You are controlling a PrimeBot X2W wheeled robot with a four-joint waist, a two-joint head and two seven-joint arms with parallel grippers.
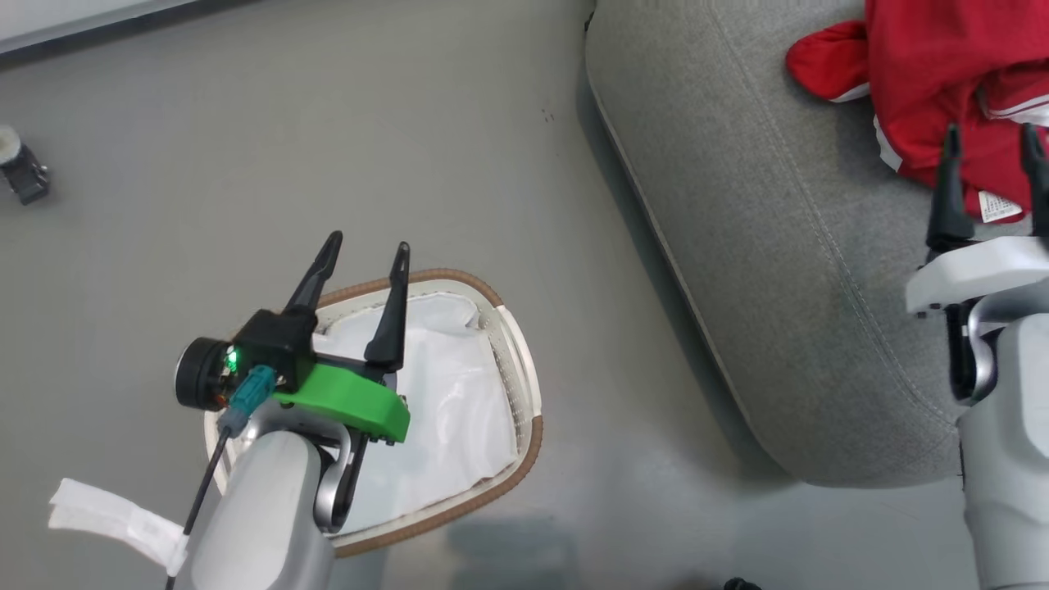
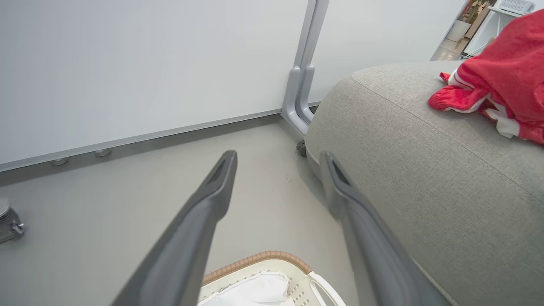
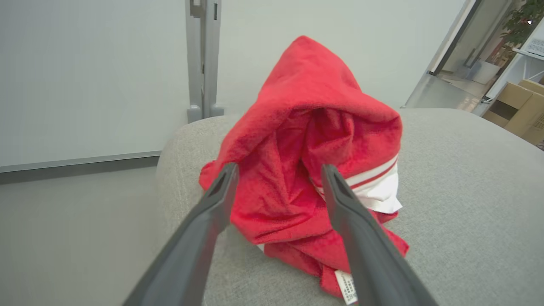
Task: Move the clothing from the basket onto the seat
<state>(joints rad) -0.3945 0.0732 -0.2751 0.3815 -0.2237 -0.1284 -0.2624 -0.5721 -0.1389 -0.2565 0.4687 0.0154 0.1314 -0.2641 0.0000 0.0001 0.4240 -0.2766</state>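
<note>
The clothing (image 1: 942, 90) lay in a crumpled red heap on top of the seat (image 1: 778, 246), near that cushion's far end, with one red sleeve and its white cuff reaching toward the cushion's rounded edge. In the right wrist view the heap (image 3: 306, 161) rose to a soft peak, showing a white panel with thin red stripes on one side and a white care tag (image 3: 346, 289) at its base. The right gripper (image 1: 991, 131) was over the seat at the near side of the heap, its two dark fingers spread apart and released, pinching nothing. From its own camera the right gripper (image 3: 279, 168) framed the red fabric between its fingers, and whether the fingers brushed the fabric could not be told.

The basket (image 1: 524, 393) stood on the grey floor (image 1: 246, 164) just beside the seat's long rounded edge, apart from it. Inside it only the white cloth liner (image 1: 442, 393) was visible. The left gripper (image 1: 369, 242) hung over the basket on the side away from the seat, its fingers wide and empty, its tips past the brown woven rim. In the left wrist view the left gripper (image 2: 279, 156) pointed across the floor toward a white wall panel, with the seat (image 2: 425, 178) and the clothing (image 2: 505, 80) off to one side and the basket rim (image 2: 263, 259) below.
</note>
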